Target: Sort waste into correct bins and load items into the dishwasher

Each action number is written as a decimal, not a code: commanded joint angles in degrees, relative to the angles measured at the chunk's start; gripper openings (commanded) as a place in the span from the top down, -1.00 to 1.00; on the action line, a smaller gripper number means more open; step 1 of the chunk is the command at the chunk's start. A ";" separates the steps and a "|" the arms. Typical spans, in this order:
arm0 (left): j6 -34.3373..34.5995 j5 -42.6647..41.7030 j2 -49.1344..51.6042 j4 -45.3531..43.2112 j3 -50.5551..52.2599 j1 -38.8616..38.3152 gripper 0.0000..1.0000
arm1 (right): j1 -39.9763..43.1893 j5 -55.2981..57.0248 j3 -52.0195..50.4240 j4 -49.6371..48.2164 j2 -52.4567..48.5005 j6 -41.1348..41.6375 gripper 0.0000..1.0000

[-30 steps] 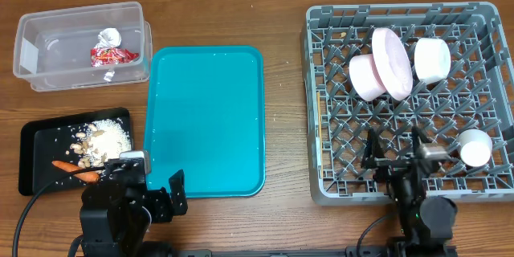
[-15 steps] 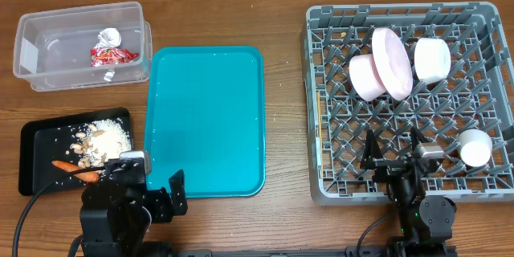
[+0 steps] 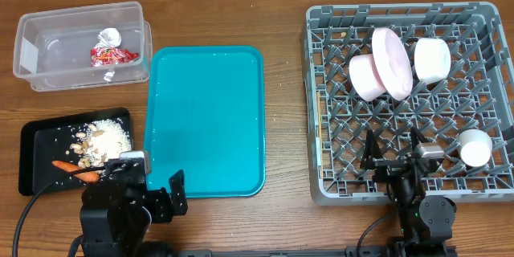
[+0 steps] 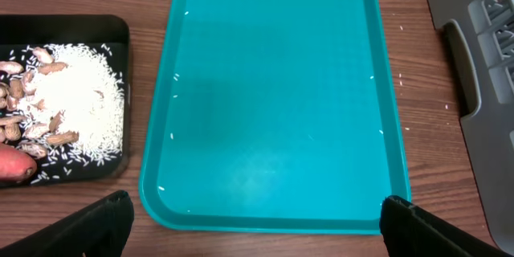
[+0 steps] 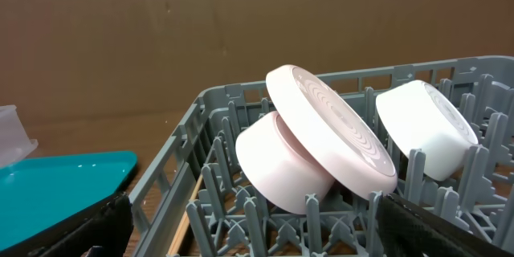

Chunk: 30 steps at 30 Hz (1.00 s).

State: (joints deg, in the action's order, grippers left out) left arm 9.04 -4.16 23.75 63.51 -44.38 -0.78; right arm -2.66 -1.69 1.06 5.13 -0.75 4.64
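The clear tub (image 3: 48, 52) at the back left holds the red wrapper (image 3: 111, 54) and the white paper ball (image 3: 108, 37). The black tray (image 3: 32, 140) holds white crumbs (image 3: 108, 136), peanut shells (image 3: 80, 148) and the carrot (image 3: 87, 175). The grey rack (image 3: 321, 112) holds a bowl (image 3: 365, 80), a plate (image 3: 392, 63), a second bowl (image 3: 432, 59) and a small cup (image 3: 475, 148). A chopstick (image 5: 174, 229) lies along the rack's left inner wall. My left gripper (image 3: 150, 178) is open and empty at the teal tray's front edge. My right gripper (image 3: 393, 151) is open and empty over the rack's front.
The teal serving tray (image 3: 205, 120) lies bare between the black tray and the rack; it fills the left wrist view (image 4: 273, 96). The rack's front rows of pegs (image 5: 321, 209) stand right before my right gripper (image 5: 257, 237).
Nothing has moved.
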 commanded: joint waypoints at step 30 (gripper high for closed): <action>-3.72 -0.28 -23.47 -59.45 44.09 -0.09 -1.00 | 0.15 -0.31 -0.57 -0.44 0.35 -0.20 -1.00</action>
State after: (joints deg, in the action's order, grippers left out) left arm 6.83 -3.88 0.95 4.08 -0.58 -0.78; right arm -2.66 -1.69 1.06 5.13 -0.75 4.64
